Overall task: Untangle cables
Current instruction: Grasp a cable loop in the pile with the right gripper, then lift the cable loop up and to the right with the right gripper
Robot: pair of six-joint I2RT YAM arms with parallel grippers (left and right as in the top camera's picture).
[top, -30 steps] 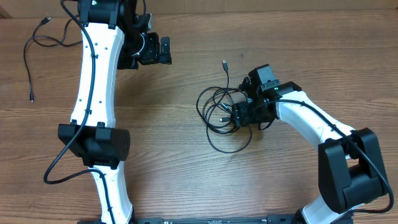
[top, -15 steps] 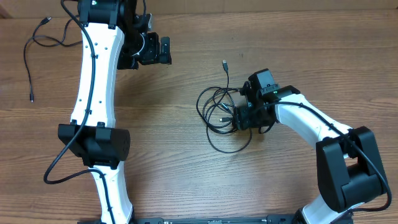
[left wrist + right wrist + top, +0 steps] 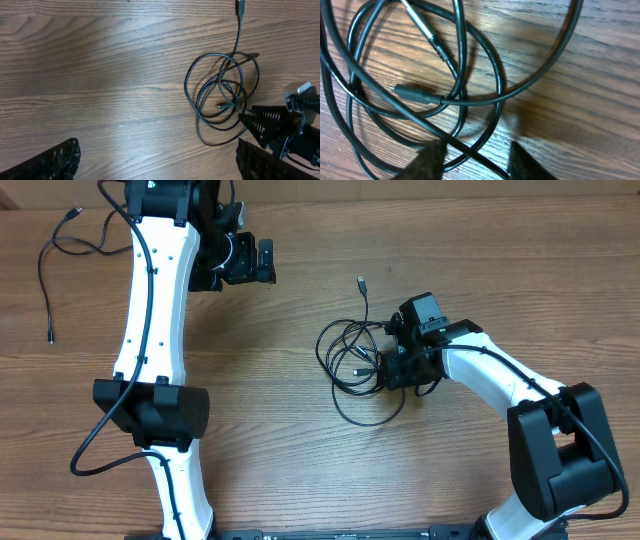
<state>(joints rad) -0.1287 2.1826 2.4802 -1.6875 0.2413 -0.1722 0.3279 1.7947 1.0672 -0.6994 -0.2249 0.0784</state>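
The cables (image 3: 350, 360) lie as a knotted bundle of thin black loops at mid-table, one plug end (image 3: 361, 282) trailing toward the far side. One more thin black cable (image 3: 46, 275) lies apart at the far left. My right gripper (image 3: 383, 367) is down at the bundle's right edge. In the right wrist view its fingers (image 3: 427, 162) straddle crossing strands (image 3: 470, 145), with a gap still showing on both sides. My left gripper (image 3: 267, 262) hovers wide open to the far left of the bundle, holding nothing. The left wrist view shows the bundle (image 3: 222, 95) ahead of its empty fingers (image 3: 55, 162).
The left arm's white links (image 3: 150, 320) run down the left side of the wooden table (image 3: 300, 460), and its thick black cable (image 3: 100, 445) loops beside the elbow. The right arm (image 3: 500, 380) reaches in from the near right corner.
My right gripper has lowered slightly at the bundle and its jaws have narrowed around the strands. The left arm and the loose cable at far left have not moved.
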